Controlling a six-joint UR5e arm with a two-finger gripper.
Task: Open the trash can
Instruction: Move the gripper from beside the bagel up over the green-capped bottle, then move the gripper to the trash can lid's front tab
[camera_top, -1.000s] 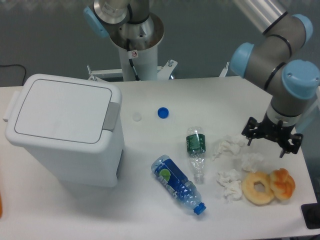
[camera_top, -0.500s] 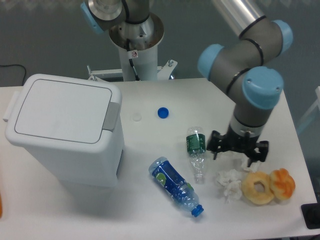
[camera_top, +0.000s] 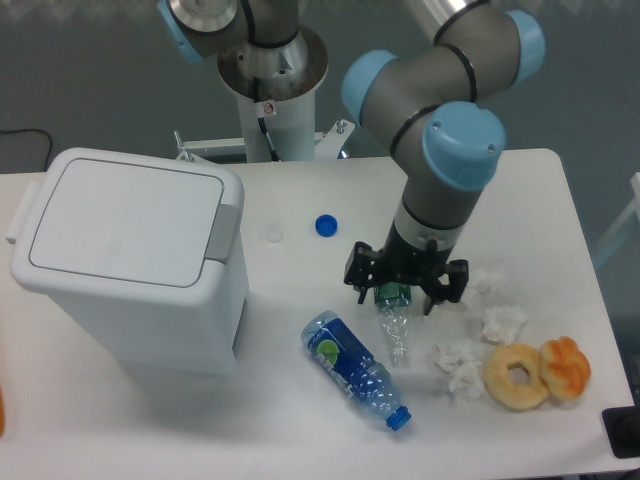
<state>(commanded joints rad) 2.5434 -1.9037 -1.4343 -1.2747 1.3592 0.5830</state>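
The trash can (camera_top: 125, 255) is a large white boxy bin on the left of the table, its flat lid down and a grey latch tab (camera_top: 225, 232) on its right edge. My gripper (camera_top: 405, 280) hangs to its right above a crushed green-labelled bottle (camera_top: 394, 310), fingers spread wide and open with nothing held. A wide gap of table separates the gripper from the bin.
A blue-labelled bottle (camera_top: 354, 368) lies in front of the gripper. A blue cap (camera_top: 325, 225) and a white cap (camera_top: 273, 235) sit near the latch. Crumpled tissues (camera_top: 460, 365) and two doughnuts (camera_top: 520, 377) lie at the right front.
The arm has swung left across the table, from above the tissues and doughnuts to above the green-labelled bottle. The bin lid has stayed down.
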